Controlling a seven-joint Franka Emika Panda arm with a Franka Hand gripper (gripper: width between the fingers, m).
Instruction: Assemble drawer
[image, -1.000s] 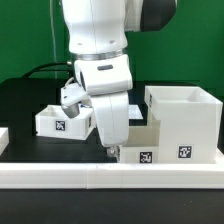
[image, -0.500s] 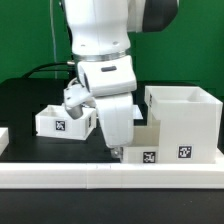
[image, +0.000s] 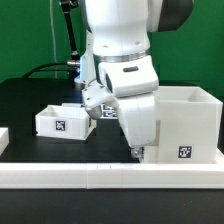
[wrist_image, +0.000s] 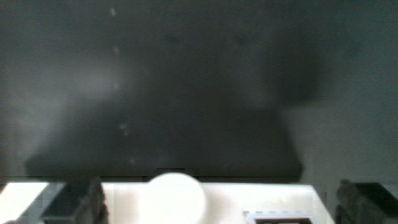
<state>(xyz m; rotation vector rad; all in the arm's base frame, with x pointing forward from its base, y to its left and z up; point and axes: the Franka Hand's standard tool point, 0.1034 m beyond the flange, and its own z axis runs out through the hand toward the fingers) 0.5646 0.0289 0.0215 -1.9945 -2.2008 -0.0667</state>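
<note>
In the exterior view the gripper (image: 138, 153) hangs low just before the housing (image: 186, 118), with an open tray (image: 62, 121) well apart on the table (image: 30, 95). In the wrist view its fingers (wrist_image: 68, 200) stand wide either side of a knobbed tray (wrist_image: 173, 190) — closing off-centre could skew that tray or jam it against the housing.

Exterior view: arm (image: 120, 60) cropped by top edge. It masks the housing (image: 190, 115) on its near side and the tray (image: 60, 122) at the end toward exterior view's right. Gripper (image: 137, 153) tips too small to read. White piece (image: 3, 135) cut by left edge, kind unclear. Wrist view: blurred throughout. Fingers (wrist_image: 75, 200) cropped by edge, round knob (wrist_image: 173, 188) soft, tag (wrist_image: 276, 215) cut off and unreadable.
</note>
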